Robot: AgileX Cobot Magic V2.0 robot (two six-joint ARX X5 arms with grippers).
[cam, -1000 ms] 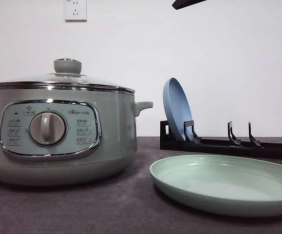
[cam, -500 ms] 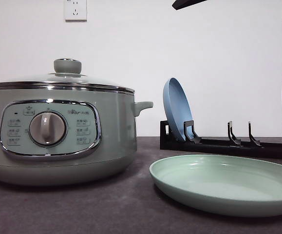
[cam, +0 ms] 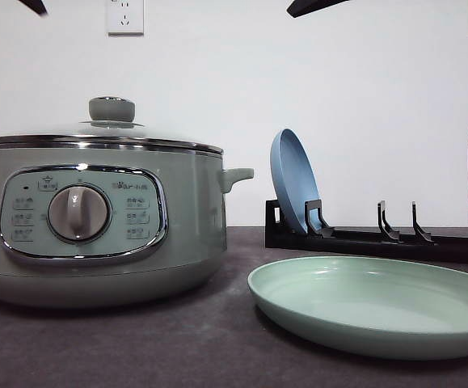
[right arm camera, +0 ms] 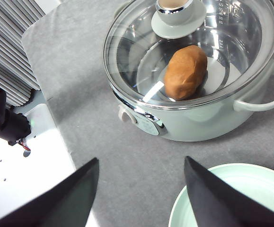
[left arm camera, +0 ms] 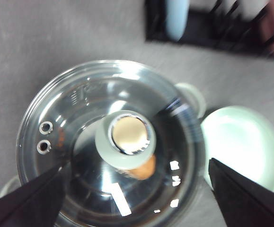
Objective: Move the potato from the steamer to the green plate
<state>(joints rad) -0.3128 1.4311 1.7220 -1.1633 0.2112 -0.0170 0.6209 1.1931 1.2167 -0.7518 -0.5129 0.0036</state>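
Grey tabletop: left gripper (left arm camera: 136,189), jaws wide and empty, hangs right above the steamer (cam: 96,218) lid knob (left arm camera: 129,135), potato (right arm camera: 185,72) underneath, right gripper (right arm camera: 141,194) also open, empty.

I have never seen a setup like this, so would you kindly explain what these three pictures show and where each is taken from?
This is a two-armed robot at a table. One camera looks forward over the table: the steamer with its lid on, the green plate beside it, and a rack behind holding a blue plate. The other two cameras sit on the wrists and look down. The left pincer hangs open above the lid's knob. The right pincer is open too, holding nothing. Through the glass you see the potato inside the steamer.
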